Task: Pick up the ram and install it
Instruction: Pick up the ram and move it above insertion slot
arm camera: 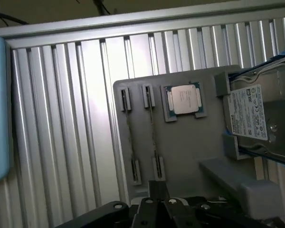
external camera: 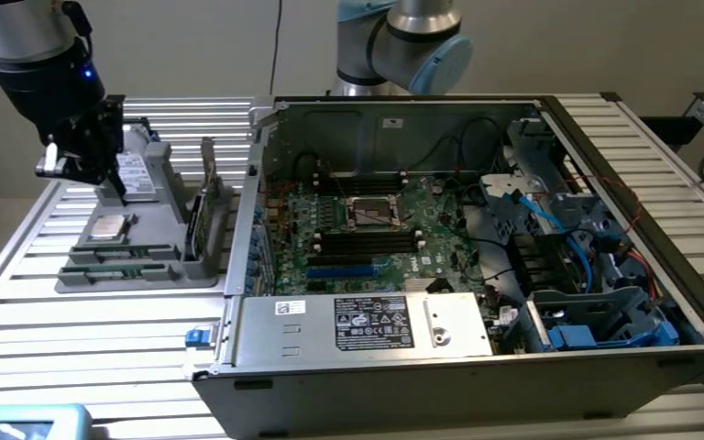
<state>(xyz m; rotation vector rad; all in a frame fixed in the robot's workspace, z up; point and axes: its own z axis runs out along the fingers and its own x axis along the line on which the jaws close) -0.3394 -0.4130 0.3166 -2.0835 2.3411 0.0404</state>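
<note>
I'm seeing the hard drive (arm camera: 256, 118) running off the wrist view's edge; the ram (arm camera: 128, 130) is showing edge-on, possibly two sticks, too thin for telling chips or label.

Robotics lab: robot arm (external camera: 401, 46), slatted aluminium bench (external camera: 83, 321), opened computer case (external camera: 450, 390).

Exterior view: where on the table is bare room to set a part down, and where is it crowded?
Free: the silver slatted metal table between the grey plastic parts tray, the open dark computer case and the light-blue object at the corner. Crowded: the tray and the case's inside.
</note>
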